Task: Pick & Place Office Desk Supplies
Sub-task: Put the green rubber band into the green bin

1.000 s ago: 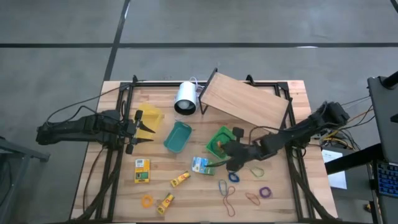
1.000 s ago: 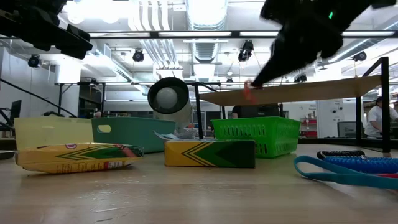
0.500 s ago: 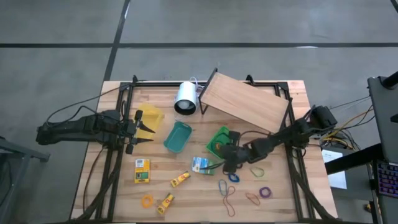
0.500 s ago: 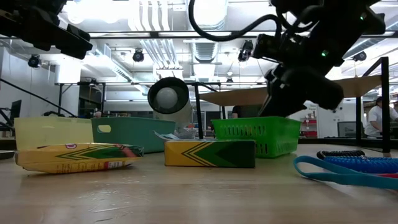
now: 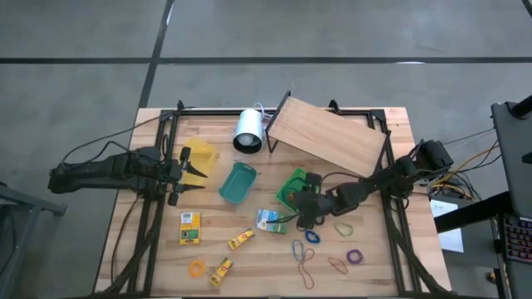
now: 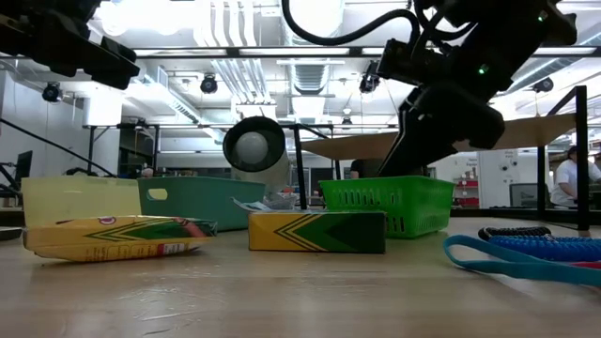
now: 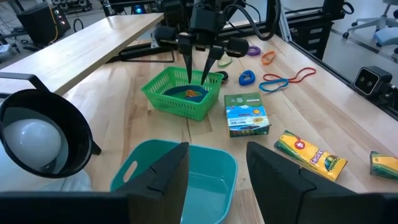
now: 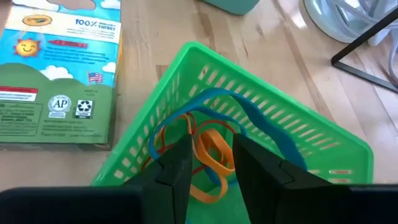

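Observation:
My right gripper (image 7: 197, 81) hangs open just above the green basket (image 5: 291, 188), fingers pointing down into it. In the basket lie a blue band (image 8: 249, 109) and an orange band (image 8: 210, 153), which shows between my fingers (image 8: 177, 168) in the right wrist view. A green-and-white packet (image 5: 267, 219) lies flat beside the basket. Loose bands, blue (image 5: 312, 237), purple (image 5: 355, 257) and red (image 5: 306, 271), lie toward the near right. My left gripper (image 5: 196, 170) waits open at the table's left, above the yellow bin (image 5: 203, 156).
A teal bin (image 5: 238, 182) stands left of the basket. A white cylinder (image 5: 248, 129) and a slanted wooden board (image 5: 328, 137) stand at the far edge. A yellow box (image 5: 190, 227), two yellow tubes (image 5: 241, 239) and an orange band (image 5: 196, 267) lie near the front left.
My right gripper has sunk toward the green basket and opened. The small red-orange band that hung at its shut fingertips is gone from them, and an orange band now lies in the basket.

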Controlling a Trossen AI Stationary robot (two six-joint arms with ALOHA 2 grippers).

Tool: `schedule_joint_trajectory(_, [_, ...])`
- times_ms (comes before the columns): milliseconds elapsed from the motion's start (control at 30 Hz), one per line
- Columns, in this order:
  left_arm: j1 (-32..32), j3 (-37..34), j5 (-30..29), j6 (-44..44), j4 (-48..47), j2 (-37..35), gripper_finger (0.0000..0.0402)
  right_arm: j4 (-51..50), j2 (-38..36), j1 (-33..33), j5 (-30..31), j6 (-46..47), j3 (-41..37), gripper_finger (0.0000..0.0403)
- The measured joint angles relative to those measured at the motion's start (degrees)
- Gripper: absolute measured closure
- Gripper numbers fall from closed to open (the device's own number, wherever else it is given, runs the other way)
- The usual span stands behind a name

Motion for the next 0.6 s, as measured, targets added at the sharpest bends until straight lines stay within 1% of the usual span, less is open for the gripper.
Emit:
schedule_joint_trajectory(100, [0.01, -0.01, 0.00, 0.00, -0.01, 0.00, 0.0238, -0.02, -0.06, 0.00, 0.02, -0.24, 0.00, 0.0289])
schedule_joint_trajectory(167, [0.01, -0.01, 0.00, 0.00, -0.03, 0.00, 0.0238, -0.92, -0.68, 0.04, -0.01, -2.08, 0.01, 0.0289])
schedule_joint_trajectory(267, [0.00, 0.00, 0.00, 0.02, -0.05, 0.00, 0.0238, -4.69, -2.91, 0.83, 0.02, -4.72, 0.88, 0.0289])
schedule_joint_trajectory(367, [0.00, 0.00, 0.00, 0.01, -0.39, 0.02, 0.0238, -9.58, -5.14, 2.08, -0.11, -4.79, 3.28, 0.0293])
schedule_joint_trajectory(433, [0.01, -0.01, 0.00, 0.01, -0.43, 0.02, 0.0238, -13.68, -6.57, 2.98, -0.30, -2.78, 5.71, 0.0296])
schedule_joint_trajectory(533, [0.01, 0.00, 0.00, 0.00, -0.60, 0.09, 0.0238, -21.07, -7.94, 4.36, -0.46, 2.80, 9.84, 0.0301])
schedule_joint_trajectory(600, [0.00, 0.00, 0.00, 0.01, -0.87, 0.11, 0.0238, -27.14, -8.28, 5.26, -2.65, 7.61, 12.81, 0.0303])
